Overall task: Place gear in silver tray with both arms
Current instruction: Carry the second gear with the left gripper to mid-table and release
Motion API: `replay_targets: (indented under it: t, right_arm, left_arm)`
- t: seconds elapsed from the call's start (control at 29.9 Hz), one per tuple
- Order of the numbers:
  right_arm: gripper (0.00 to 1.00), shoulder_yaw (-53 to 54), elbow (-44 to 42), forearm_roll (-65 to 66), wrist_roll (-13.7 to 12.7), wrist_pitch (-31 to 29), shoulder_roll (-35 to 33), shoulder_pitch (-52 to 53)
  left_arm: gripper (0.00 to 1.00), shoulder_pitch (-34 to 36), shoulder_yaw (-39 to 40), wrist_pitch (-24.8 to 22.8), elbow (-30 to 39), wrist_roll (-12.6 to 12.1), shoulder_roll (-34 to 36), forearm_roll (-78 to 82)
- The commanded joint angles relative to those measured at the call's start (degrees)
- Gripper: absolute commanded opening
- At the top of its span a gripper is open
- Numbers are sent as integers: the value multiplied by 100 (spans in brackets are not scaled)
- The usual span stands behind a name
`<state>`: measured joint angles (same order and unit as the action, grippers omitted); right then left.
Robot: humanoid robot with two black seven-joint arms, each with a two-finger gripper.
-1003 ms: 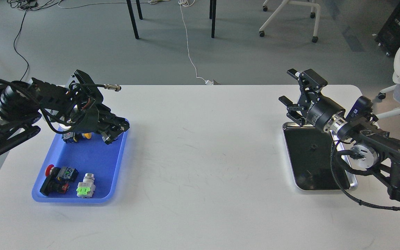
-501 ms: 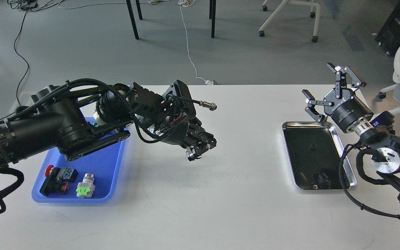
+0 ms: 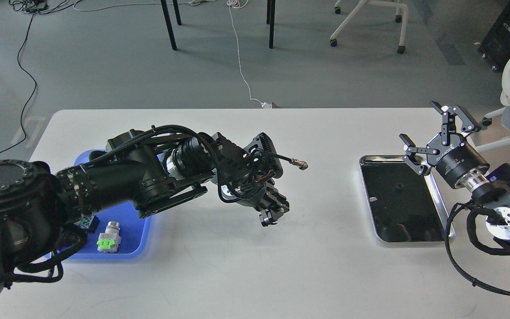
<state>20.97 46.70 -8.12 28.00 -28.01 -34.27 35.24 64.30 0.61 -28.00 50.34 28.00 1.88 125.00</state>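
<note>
Your left gripper (image 3: 273, 215) has swung out of the blue plastic tray (image 3: 145, 230) and now hangs over the middle of the white desk (image 3: 255, 266), heading right. Its jaws look pinched together, but I can't tell if a gear is in there. The shiny rectangular steel tray (image 3: 442, 208) sits at the right. Your right gripper (image 3: 430, 135) has backed off past its far right corner, jaws wide open and empty, so it looks like a handover next.

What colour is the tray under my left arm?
Blue, best seen in the head view: the plastic tray shows past the left arm.
</note>
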Motion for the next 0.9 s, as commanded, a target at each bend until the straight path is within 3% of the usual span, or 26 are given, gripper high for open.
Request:
replay_targets:
  t: [0.0, 0.6, 0.77, 0.84, 0.87]
  right_arm:
    - [98, -5, -21, 3, 0, 1, -9, 0]
    - [98, -40, -64, 12, 0, 1, -1, 35]
    - [98, -40, -82, 12, 0, 1, -1, 62]
    - [98, -40, -91, 12, 0, 1, -1, 71]
    - [98, -32, -91, 12, 0, 1, -9, 71]
  left_arm:
    - [14, -5, -70, 0, -156, 0, -188, 0]
    - [25, -102, -140, 0, -288, 0, -188, 0]
    - [37, -181, -141, 0, -288, 0, -188, 0]
    - [54, -181, -132, 0, -288, 0, -188, 0]
    - [68, -172, -114, 0, -279, 0, -188, 0]
